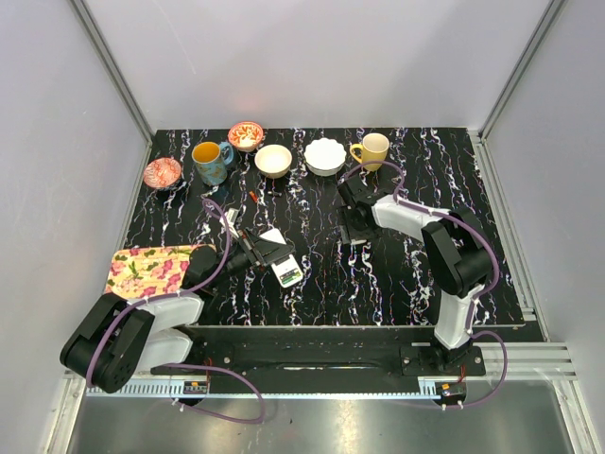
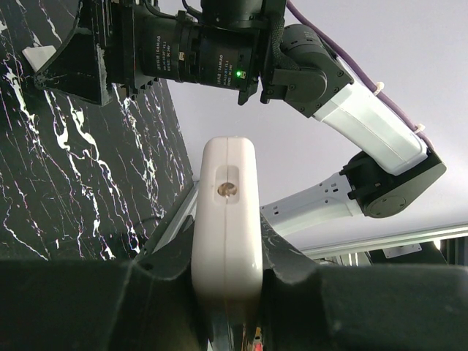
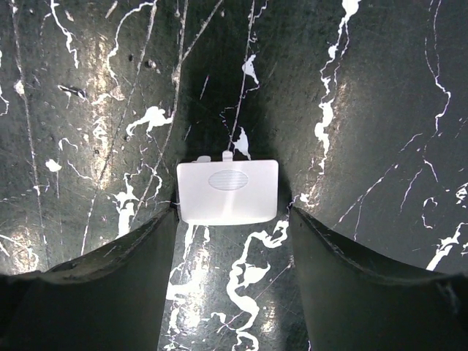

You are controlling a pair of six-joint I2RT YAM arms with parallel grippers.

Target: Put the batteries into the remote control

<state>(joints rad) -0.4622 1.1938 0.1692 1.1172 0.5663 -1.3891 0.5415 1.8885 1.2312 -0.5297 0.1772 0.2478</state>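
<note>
Remote control (image 2: 227, 212) — edgewise in left gripper (image 2: 227, 281) (raised)

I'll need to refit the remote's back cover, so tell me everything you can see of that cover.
The back cover is a thin white plastic rectangle with rounded corners, a ribbed oval grip at its middle and small tabs on its far edge. It lies flat on the black marbled table, between the open fingers of the right gripper; one finger seems to touch a near corner.
</note>
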